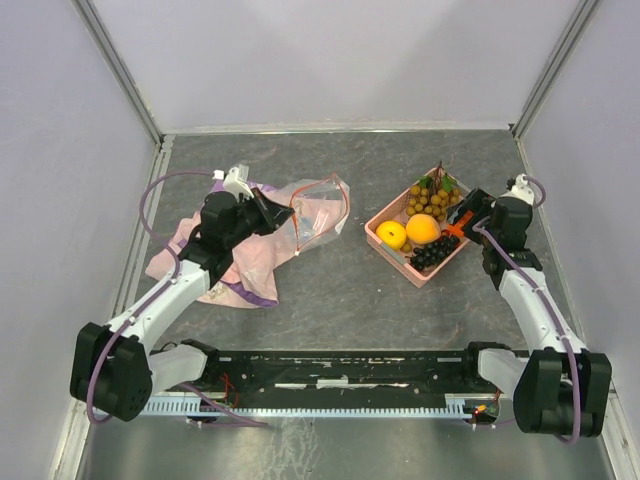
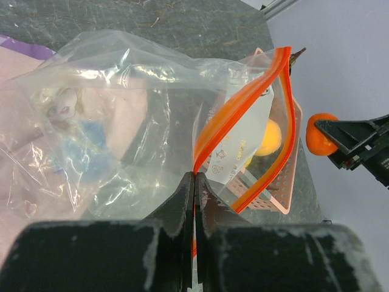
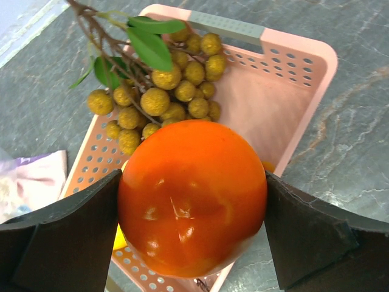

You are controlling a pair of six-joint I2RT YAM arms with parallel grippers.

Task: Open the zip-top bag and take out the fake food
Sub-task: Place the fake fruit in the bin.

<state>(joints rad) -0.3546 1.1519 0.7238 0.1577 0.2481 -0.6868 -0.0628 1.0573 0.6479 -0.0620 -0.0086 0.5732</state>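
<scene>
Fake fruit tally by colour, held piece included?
Tan-brown grape bunch: 1
Dark purple grape bunch: 1
Yellow fruit: 1
Orange fruit: 1
Red-orange fruit, clamped in the right gripper: 1
Small red-orange fruit, in the basket: 1
Total: 6

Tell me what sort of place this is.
Probably a robot lab test cell, not a home: blank walls in a metal frame enclose a grey table, two arms are bolted at its near edge, and toy fruit fills a pink basket.
</scene>
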